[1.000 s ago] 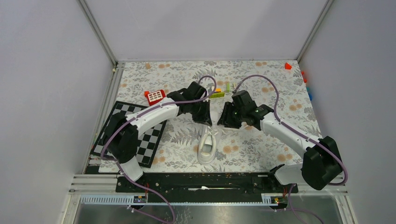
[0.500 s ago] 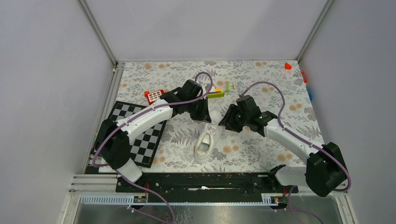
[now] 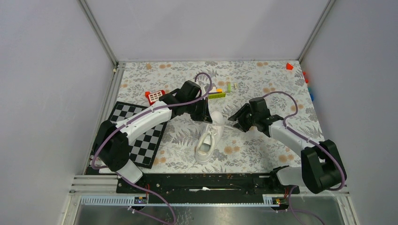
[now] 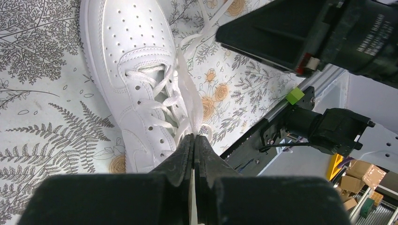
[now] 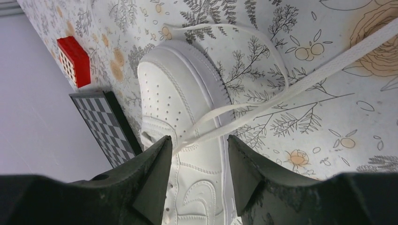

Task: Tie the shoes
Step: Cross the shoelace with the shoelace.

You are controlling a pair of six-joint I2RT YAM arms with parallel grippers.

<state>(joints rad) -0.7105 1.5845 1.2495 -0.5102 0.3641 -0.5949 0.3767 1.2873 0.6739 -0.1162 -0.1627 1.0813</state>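
Note:
The white sneaker (image 3: 208, 139) lies on the floral mat, toe pointing to the far right, heel toward the near rail. My left gripper (image 3: 207, 117) sits at the toe's left side; in the left wrist view it (image 4: 194, 137) is shut on a white lace (image 4: 186, 89) rising from the sneaker (image 4: 126, 61). My right gripper (image 3: 237, 122) is just right of the toe. In the right wrist view it (image 5: 199, 140) is open above the sneaker (image 5: 187, 98), and a loose lace (image 5: 300, 84) runs across the mat between its jaws, not clamped.
A red block (image 3: 155, 96) and a checkerboard (image 3: 133, 136) lie to the left. Green and yellow bricks (image 3: 218, 93) lie beyond the left gripper. A red piece (image 3: 289, 66) sits in the far right corner. The black rail (image 3: 206, 180) borders the near edge.
The sneaker's toe has swung to the far right and the shoe has shifted slightly left. The right gripper has drawn back to the right of the toe. The left gripper has barely moved.

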